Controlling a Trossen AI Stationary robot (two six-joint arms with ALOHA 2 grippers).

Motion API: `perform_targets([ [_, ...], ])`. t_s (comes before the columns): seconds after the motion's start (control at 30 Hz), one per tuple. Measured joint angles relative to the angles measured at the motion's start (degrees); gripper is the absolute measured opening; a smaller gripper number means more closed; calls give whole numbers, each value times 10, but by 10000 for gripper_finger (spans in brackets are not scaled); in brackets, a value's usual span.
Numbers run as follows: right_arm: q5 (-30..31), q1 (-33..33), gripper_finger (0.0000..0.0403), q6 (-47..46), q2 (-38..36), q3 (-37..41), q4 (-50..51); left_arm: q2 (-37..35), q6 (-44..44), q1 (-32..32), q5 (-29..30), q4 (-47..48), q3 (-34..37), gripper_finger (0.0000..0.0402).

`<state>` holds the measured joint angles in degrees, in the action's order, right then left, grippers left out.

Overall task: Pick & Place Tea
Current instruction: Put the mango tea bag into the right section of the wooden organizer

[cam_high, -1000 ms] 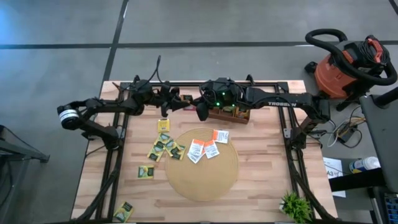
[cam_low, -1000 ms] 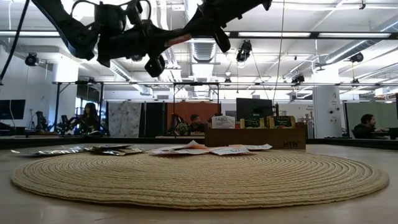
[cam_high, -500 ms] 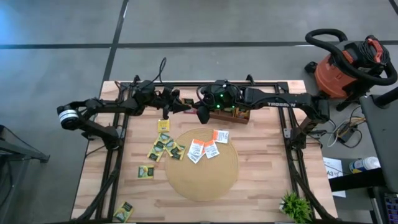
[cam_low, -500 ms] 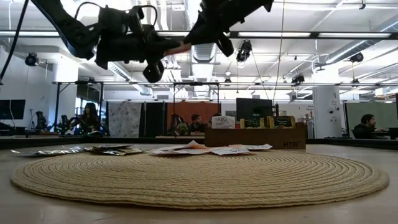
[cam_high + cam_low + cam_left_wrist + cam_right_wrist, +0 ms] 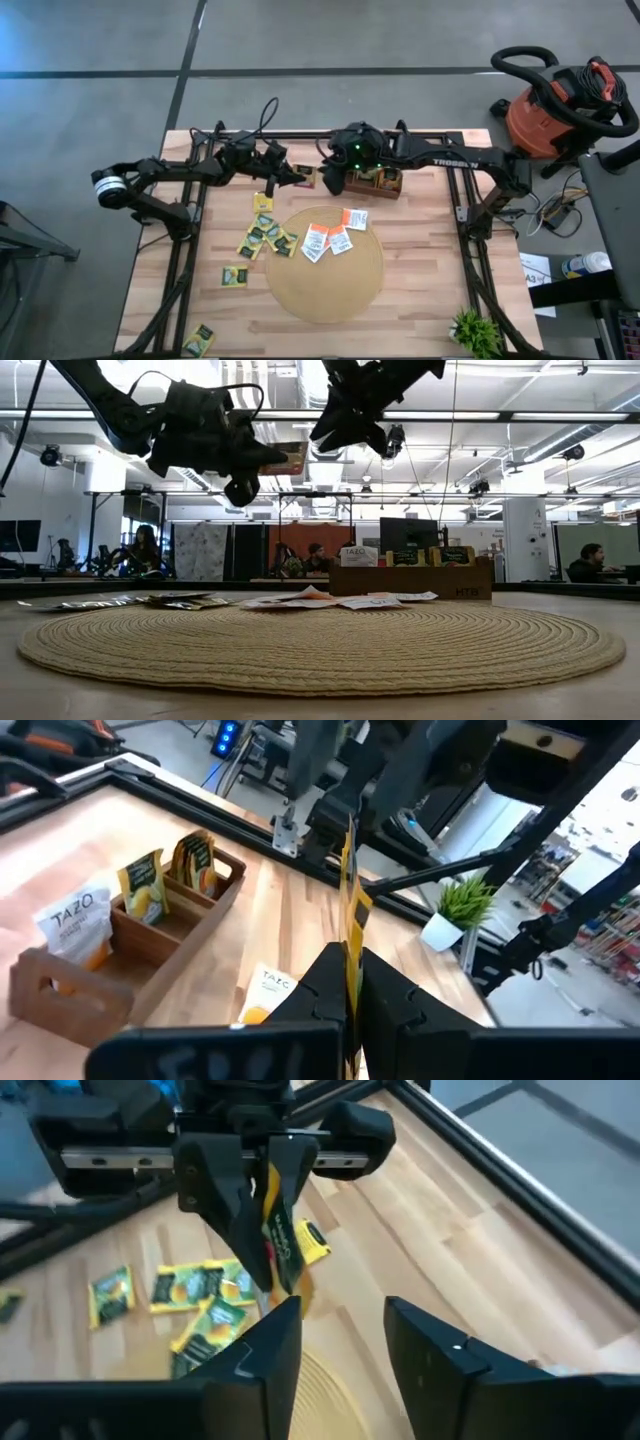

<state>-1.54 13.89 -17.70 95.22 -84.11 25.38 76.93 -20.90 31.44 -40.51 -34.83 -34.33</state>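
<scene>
A yellow and dark green tea sachet (image 5: 283,1245) hangs in the air over the table's far middle, held by my left gripper (image 5: 292,176). My right gripper (image 5: 343,1338) stands open just beside it on the right, with the sachet in front of its gap but nothing between its fingers. More yellow-green sachets (image 5: 262,236) lie flat on the wood left of the round tan mat (image 5: 325,275). Orange and white sachets (image 5: 335,236) lie on the mat's far part. The wooden box (image 5: 130,945) stands on the table behind, with sachets upright in its compartments. My left gripper pinches one end of the sachet (image 5: 349,952) between its two fingers (image 5: 232,1200). The fingers reach about level from the table's left. The sachet stands on edge, sticks out past the fingertips toward my right gripper and is lifted clear of the table.
Black frame rails (image 5: 465,230) run along the table's left, far and right sides. A small green plant (image 5: 474,330) stands at the near right corner. An orange shop vacuum (image 5: 555,100) sits on the floor off the far right.
My right gripper, which was shut on the sachet together with my left one, has opened, let go and drawn slightly back toward the right. My left gripper has tipped down toward level and sunk a little, keeping the sachet in the air.
</scene>
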Motion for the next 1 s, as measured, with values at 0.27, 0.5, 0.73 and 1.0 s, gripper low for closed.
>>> perform_targets([
  [0.27, -5, 11, 149, 88, 5, -62, 80, 2, 53, 0, 11, 9, -7, 11],
  [0.5, -30, 30, 139, 94, 5, -85, 108, 36, 64, -11, 12, 11, -46, 12],
  [0.73, -33, 31, 132, 95, 5, -86, 153, 119, 83, -39, 12, 16, -127, 13],
  [1.0, -36, 29, 132, 93, -3, -86, 225, 169, 117, -54, 16, 45, -174, 13],
])
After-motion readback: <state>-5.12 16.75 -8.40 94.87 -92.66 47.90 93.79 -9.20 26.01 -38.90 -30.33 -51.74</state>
